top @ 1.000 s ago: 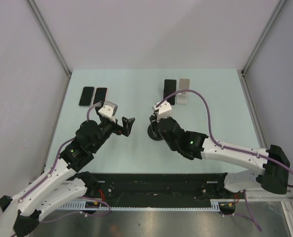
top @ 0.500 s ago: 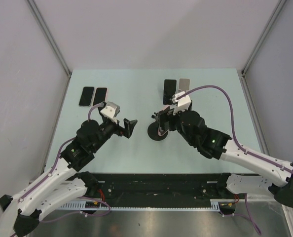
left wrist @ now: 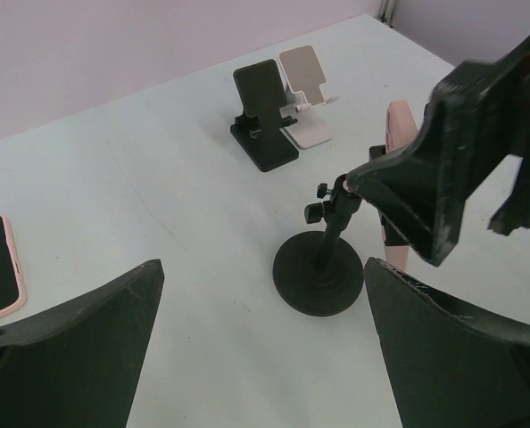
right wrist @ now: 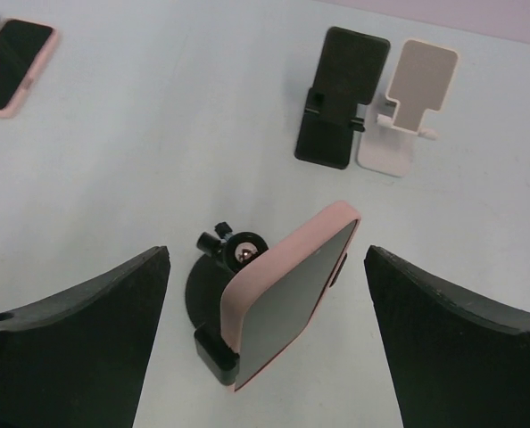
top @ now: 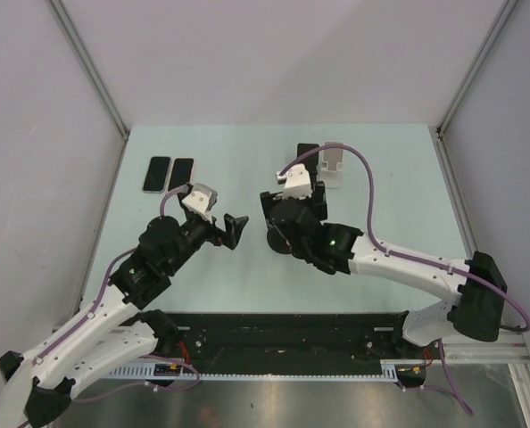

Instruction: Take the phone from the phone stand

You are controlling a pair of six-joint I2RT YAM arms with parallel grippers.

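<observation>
So, far left: a flat phone (top: 156,174) and a second flat phone (top: 181,173) lie face up side by side on the pale table (top: 238,160), near its back left corner.
Left claw (left wrist: 260,267): wide open and holding nothing. It hangs over the table left of the phone stand, pointing toward it and well apart from it.
Phone stand (left wrist: 319,283): black, its round base flat on the table near the middle, with a thin post and a small knob at the top.
Phone (right wrist: 287,299): pink case, dark screen, seated in the stand's black cradle and tilted back.
Right claw (right wrist: 267,254): wide open, pointing at the phone from the front, one finger out to each side and neither touching the case.
Far right: a black stand (right wrist: 338,94) and a white stand (right wrist: 406,102) sit just beside each other near the table's back edge, beyond the phone.
</observation>
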